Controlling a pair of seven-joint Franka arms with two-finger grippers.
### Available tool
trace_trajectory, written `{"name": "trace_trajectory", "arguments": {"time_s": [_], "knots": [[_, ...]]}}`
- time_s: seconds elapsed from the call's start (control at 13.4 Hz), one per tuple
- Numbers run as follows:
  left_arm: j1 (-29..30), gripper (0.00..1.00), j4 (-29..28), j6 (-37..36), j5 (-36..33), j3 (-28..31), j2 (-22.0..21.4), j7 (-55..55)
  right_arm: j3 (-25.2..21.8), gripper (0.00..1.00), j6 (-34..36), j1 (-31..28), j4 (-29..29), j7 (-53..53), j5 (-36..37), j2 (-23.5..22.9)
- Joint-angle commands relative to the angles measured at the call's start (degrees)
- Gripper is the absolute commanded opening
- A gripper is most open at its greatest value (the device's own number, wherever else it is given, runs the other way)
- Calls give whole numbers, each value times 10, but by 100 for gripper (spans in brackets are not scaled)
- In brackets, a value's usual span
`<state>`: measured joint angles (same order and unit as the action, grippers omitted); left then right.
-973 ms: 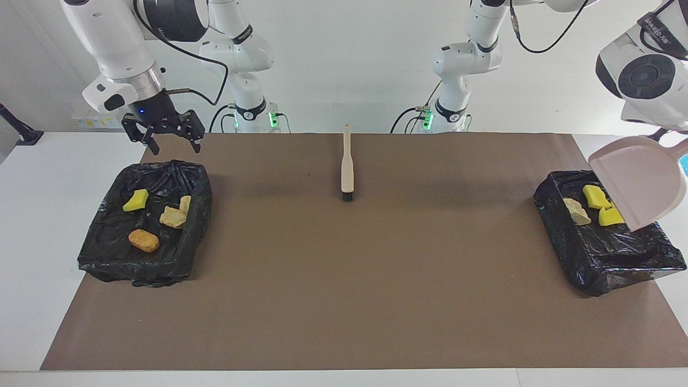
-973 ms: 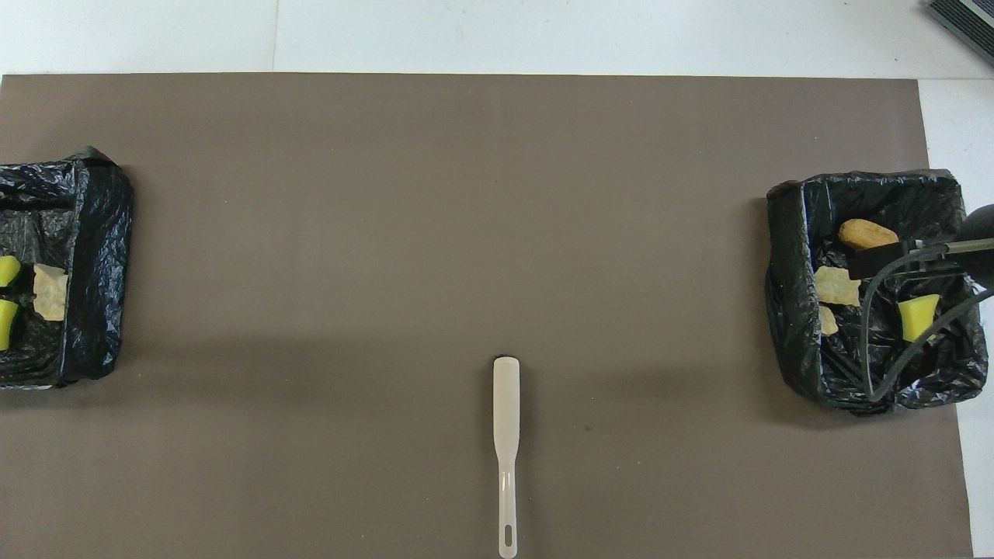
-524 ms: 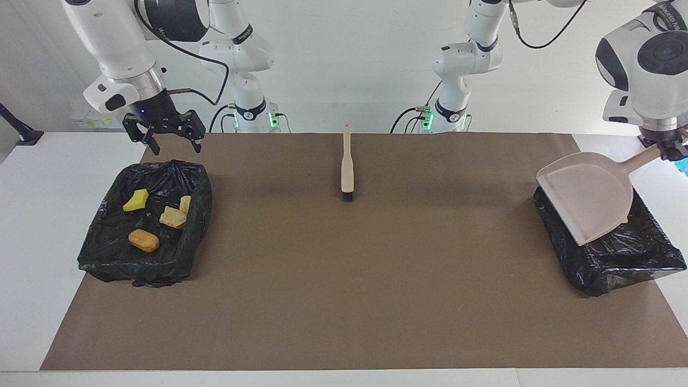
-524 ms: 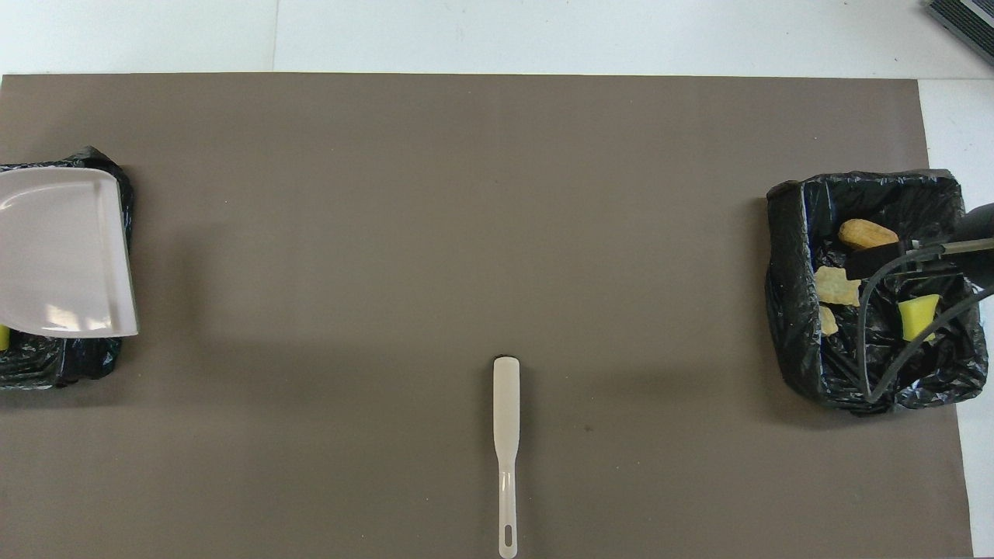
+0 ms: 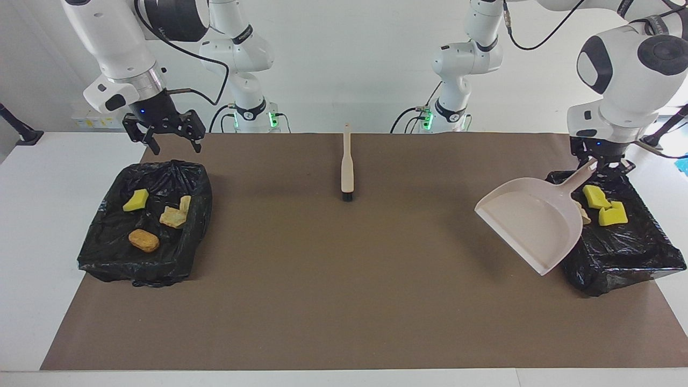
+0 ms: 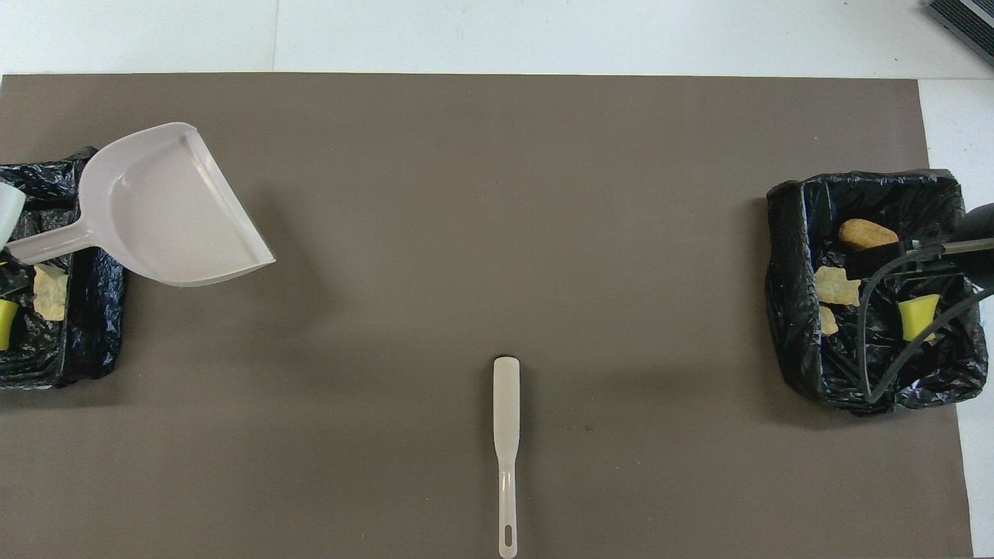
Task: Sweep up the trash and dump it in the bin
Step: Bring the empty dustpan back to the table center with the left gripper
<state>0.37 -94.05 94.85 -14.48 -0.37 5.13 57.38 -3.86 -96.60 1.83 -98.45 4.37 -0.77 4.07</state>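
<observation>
White walls, white table (image 5: 32, 215) with a brown mat (image 5: 344, 279) over most of it.

Left gripper (image 5: 601, 161), right side of the facing view, is pinched on the handle of a beige dustpan (image 5: 529, 223). It sits over the middle of the black-bagged bin (image 5: 623, 258) at the left arm's end. Pan is up in the air, tilted, mouth pointing toward the mat's middle, its body over the mat just beside that bin. In the overhead view the pan (image 6: 167, 210) shows upper left, nothing in it.

Trash in that bin: two bright yellow sponge chunks (image 5: 602, 205), plus a tan lump (image 5: 583, 215) partly hidden by the pan's edge.

Right gripper (image 5: 171, 141), upper left of the facing view, fingers spread, holding nothing, waiting over the middle of the other bagged bin (image 5: 107, 258). Trash in there: a yellow-green sponge piece (image 5: 136, 200), two pale bread-like lumps (image 5: 174, 214), one orange-brown lump (image 5: 143, 241).

Beige brush (image 5: 347, 164) lies flat mid-mat near the robots, bristles pointing away from them, well apart from both bins; bottom centre in the overhead view.
</observation>
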Motion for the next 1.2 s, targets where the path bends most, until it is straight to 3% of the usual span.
{"name": "trace_trajectory", "arguments": {"time_s": [0.0, 0.52, 0.82, 1.12], "knots": [[-38, 0, -33, 21, 37, 8, -17, -108, 5, 100, -3, -8, -6, 6, -2, 4], [-139, 0, -71, 138, 128, 8, 2, -421, 5, 100, -3, -8, -6, 6, -2, 4], [-226, 0, -63, 212, 130, 8, 62, -600, 5, 100, -3, -8, -6, 6, -2, 4], [-289, 0, -59, 256, 137, 8, 97, -647, 5, 100, -3, -8, -6, 6, -2, 4]]}}
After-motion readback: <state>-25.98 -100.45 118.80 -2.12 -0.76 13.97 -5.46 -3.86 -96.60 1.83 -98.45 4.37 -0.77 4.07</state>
